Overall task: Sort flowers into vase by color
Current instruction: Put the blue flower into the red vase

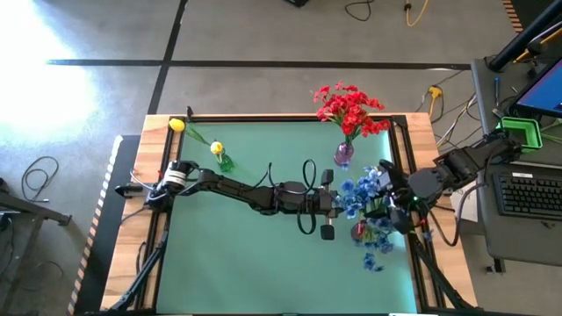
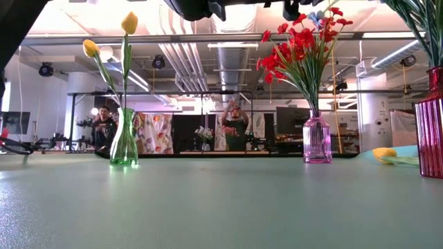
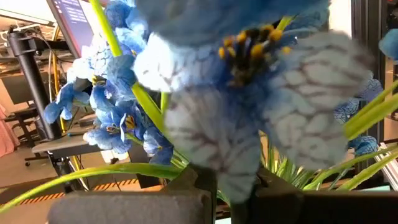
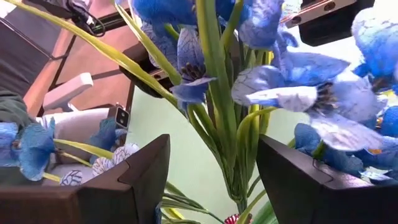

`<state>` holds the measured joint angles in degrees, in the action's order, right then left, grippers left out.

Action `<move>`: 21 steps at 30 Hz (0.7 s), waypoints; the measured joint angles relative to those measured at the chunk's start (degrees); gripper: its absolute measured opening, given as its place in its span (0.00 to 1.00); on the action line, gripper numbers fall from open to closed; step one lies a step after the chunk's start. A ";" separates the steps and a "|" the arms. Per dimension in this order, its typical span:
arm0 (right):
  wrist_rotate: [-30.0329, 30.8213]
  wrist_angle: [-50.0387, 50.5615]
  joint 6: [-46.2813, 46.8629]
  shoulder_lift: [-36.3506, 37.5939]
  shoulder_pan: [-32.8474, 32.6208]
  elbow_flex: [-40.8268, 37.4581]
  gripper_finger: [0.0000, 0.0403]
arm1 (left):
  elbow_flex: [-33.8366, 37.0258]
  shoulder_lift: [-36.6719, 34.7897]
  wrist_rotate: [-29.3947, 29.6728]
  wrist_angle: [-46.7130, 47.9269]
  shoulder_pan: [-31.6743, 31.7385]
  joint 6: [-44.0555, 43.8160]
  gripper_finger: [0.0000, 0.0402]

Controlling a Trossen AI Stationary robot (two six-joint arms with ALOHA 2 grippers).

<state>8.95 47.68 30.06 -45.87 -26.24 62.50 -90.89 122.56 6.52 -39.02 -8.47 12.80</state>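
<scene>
Flowers are what this comes down to, and the blue flowers (image 1: 364, 195) bunched at the right of the table look feather-light, with floppy cloth petals on thin, springy green stems (image 4: 214, 93), so they should bend and sway rather than break. The left gripper (image 1: 338, 204) reaches across to that bunch from the left; its fingers look closed, and in its wrist view a big pale blue bloom (image 3: 261, 106) sits right over them, though I can't tell whether they truly hold anything. The right gripper (image 1: 395, 200) comes in from the right edge with its dark fingers (image 4: 305, 180) standing apart on either side of the stems, not yet pinching them. A dark red vase (image 1: 360, 231) is just below the bunch, and I'd judge the stems are in or over it, though the blooms hide that. The red flowers (image 1: 351, 110) already stand in a purple vase (image 1: 343, 154) towards the far side, and two yellow flowers (image 1: 197, 139) in a green vase (image 1: 225, 161) at the far left. To my eye the place to take hold is low on the gathered stems, since petals would crush or slip, and a gentle squeeze should do.
</scene>
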 joint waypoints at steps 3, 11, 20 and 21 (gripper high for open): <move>-1.00 -0.04 2.26 0.00 0.00 -0.11 0.56 | 0.01 0.00 0.00 0.33 0.00 0.00 0.00; -3.44 0.02 2.18 -0.55 0.00 -0.76 0.56 | 0.02 0.00 0.00 0.46 -0.02 0.00 0.00; -5.90 -0.18 2.14 -0.76 0.00 -0.76 0.56 | 0.04 0.00 -0.03 0.28 -0.07 0.00 0.00; -5.87 -0.17 2.73 -0.79 0.00 -0.76 0.56 | 0.04 0.00 -0.03 0.29 -0.07 0.00 0.00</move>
<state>3.07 47.51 32.79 -46.65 -26.24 61.73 -90.85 122.56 6.49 -38.74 -8.54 12.80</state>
